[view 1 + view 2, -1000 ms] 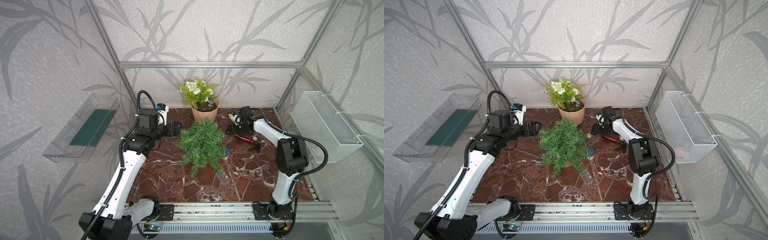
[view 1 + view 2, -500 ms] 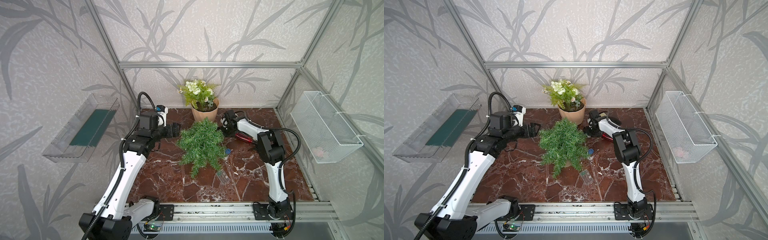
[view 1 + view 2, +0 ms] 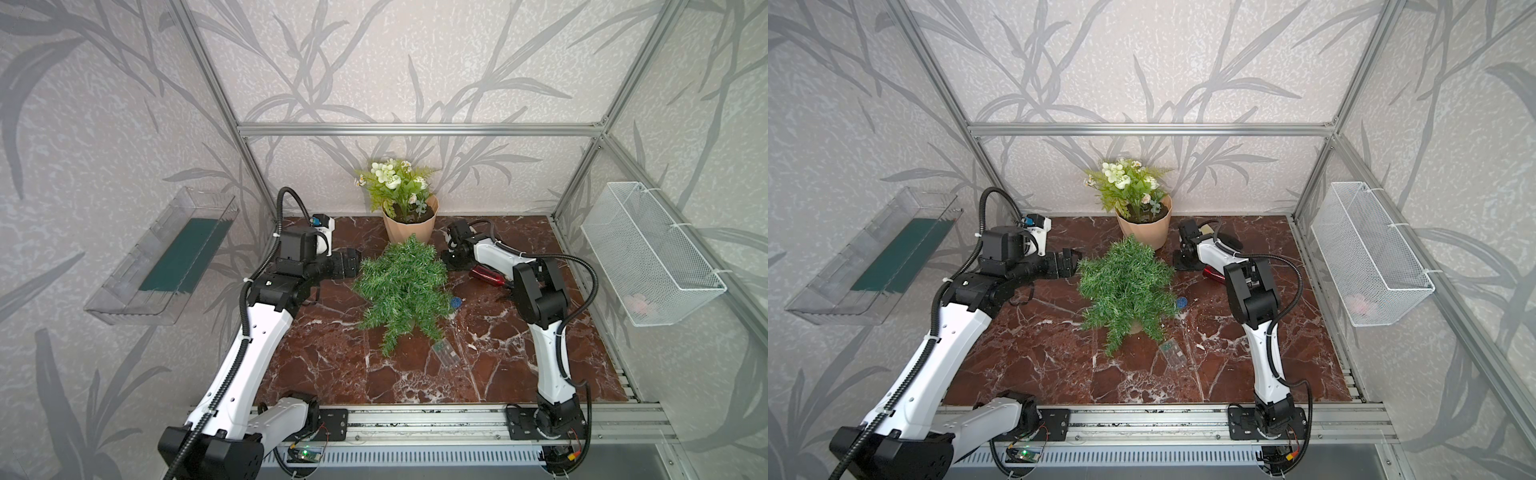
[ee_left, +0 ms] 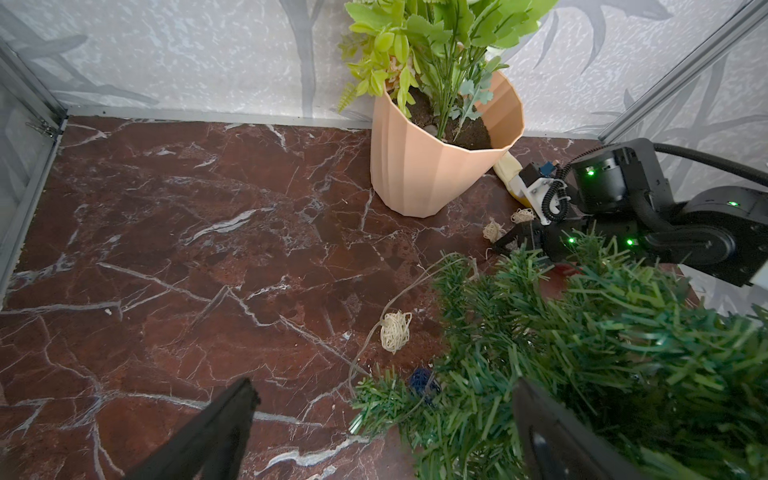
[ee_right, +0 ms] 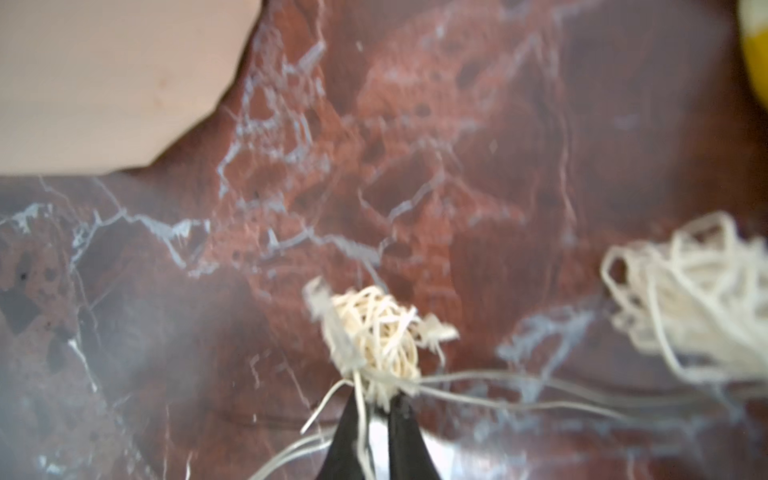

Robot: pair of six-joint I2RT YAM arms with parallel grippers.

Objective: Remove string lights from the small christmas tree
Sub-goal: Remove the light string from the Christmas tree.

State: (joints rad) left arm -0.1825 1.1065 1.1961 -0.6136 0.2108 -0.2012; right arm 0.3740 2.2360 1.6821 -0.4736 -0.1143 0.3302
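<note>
Right pincer point(image 5: 374, 409) is low near the back edge of the desk point(image 3: 332, 357), just beside the pot point(image 3: 409, 232). Its tips are together, clamped on the wire of the lights point(image 5: 376, 332) right under a cream ball.

Left pincer point(image 3: 1071, 261) stands wide apart and holds nothing, just beside the tree point(image 3: 401, 286) on its left side.

The tree is mid-desk and leans toward the front edge. The wire runs along the desk into the branches. A blue ball point(image 4: 422, 380) sits at the edge of the needles. The box point(image 3: 445, 352) lies on the desk in front of the tree.

Risks, as judged:
- The wire looks threaded through the needles. With nothing bracing the tree, a pull from the right may drag or topple it rather than free the lights.
- The grip is on thin wire at the ball's base, so it may slip, crush the ball or snap the wire.
- The pot is close, so a raised arm may knock it.
- The box may trail behind and snag in the low branches.
</note>
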